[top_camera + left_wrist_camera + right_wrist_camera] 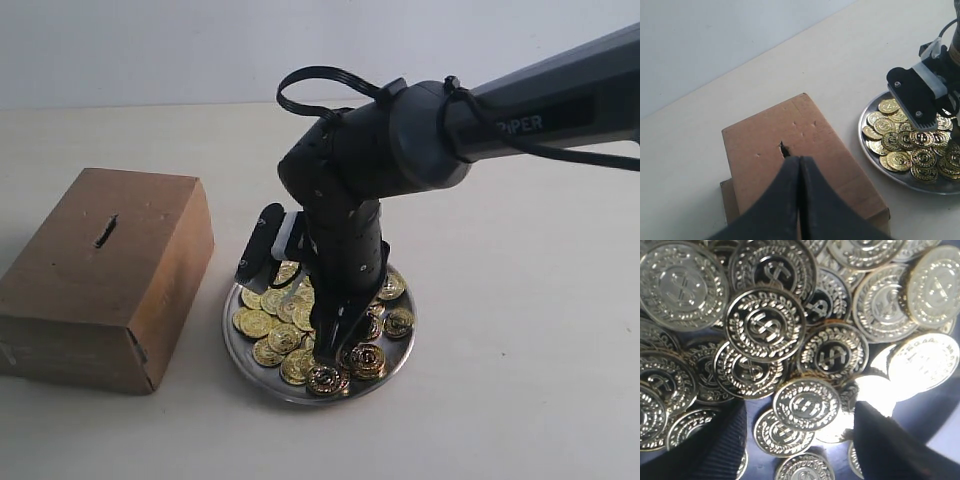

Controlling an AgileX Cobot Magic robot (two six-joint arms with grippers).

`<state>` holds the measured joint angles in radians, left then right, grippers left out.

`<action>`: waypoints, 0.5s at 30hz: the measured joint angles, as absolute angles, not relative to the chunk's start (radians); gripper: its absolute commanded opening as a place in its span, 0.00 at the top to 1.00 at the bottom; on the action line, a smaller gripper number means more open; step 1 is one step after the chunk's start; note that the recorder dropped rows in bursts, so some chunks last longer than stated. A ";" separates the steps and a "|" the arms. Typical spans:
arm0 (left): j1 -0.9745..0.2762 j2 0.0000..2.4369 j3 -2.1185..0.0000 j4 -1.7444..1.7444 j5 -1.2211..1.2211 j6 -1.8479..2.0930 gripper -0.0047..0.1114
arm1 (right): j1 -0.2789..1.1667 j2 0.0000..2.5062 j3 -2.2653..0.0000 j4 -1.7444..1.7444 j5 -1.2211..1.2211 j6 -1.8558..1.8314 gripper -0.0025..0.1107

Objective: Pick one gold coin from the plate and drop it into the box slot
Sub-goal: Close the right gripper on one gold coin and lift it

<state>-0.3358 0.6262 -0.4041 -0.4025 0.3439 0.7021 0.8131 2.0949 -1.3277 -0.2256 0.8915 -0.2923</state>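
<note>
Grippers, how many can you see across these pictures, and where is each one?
2. The right gripper is open, down in the plate over the gold coins. The left gripper is shut, pointing at the box near its slot, outside the exterior view.

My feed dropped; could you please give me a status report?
Right gripper open, down at coins in plate, nothing gripped yet. Left gripper shut, facing box. Slot unobstructed.

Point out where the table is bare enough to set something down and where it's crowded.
In the exterior view, bare table lies right of the plate, in front of plate and box, and behind the box. Crowded: the plate, heaped with coins under the open right pincer; the box-plate gap is narrow.
</note>
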 measured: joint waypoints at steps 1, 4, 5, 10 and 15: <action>-0.336 0.626 -0.404 -0.403 0.344 0.702 0.96 | 0.813 2.095 -1.328 -0.226 0.891 -0.289 0.45; -0.336 0.626 -0.404 -0.403 0.344 0.702 0.96 | 0.813 2.098 -1.328 -0.226 0.891 -0.281 0.46; -0.336 0.626 -0.404 -0.403 0.344 0.702 0.96 | 0.813 2.098 -1.328 -0.230 0.891 -0.271 0.48; -0.336 0.626 -0.404 -0.403 0.344 0.702 0.96 | 0.813 2.110 -1.331 -0.235 0.889 -0.246 0.51; -0.336 0.626 -0.404 -0.403 0.344 0.703 0.96 | 0.813 2.110 -1.331 -0.247 0.889 -0.191 0.51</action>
<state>-0.3358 0.6262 -0.4041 -0.4025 0.3439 0.7028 0.8131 2.1100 -1.3315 -0.2466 0.8886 -0.1914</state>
